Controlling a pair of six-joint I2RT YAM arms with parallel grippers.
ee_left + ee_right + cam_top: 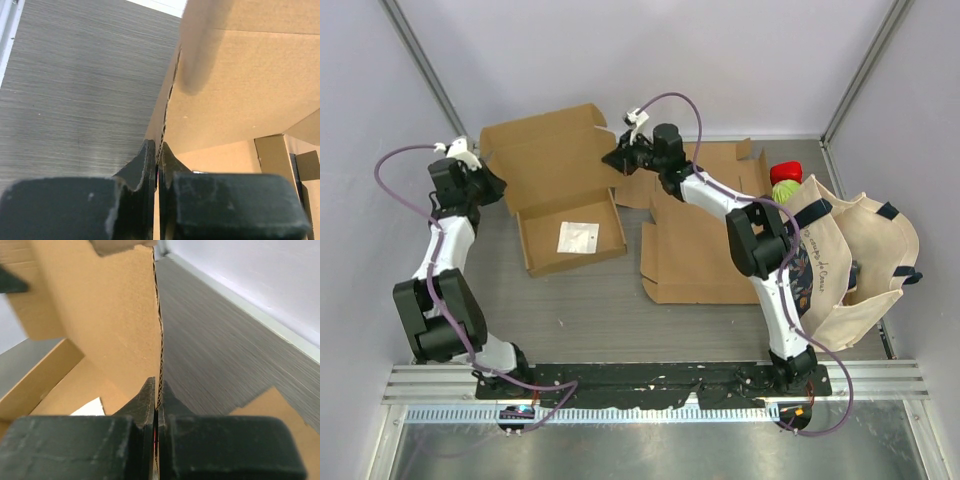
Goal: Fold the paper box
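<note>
Mid-fold: pinching the lid (545, 150) of the box (570, 245), left of centre on the table (570, 310), with left gripper (157, 150) and right gripper (156, 390) both clamped thin on opposite side edges. Probably needs swinging both forward together, evenly. Counting: one box, seemingly one flat cardboard sheet (695, 255), one bag (865, 255).

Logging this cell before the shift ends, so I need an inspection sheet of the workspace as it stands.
Surface: grey table.
Job's things: paper box half formed, lid open, white slip inside.
Clutter: flat cardboard sheet right of it; tote bag at the right edge, red and green item at its mouth.
Claws: left claw shut on the box's left edge; right claw shut on its right flap.
Cables: purple cables loop along both arms.
Surroundings: white walls; metal rail at the near edge.
</note>
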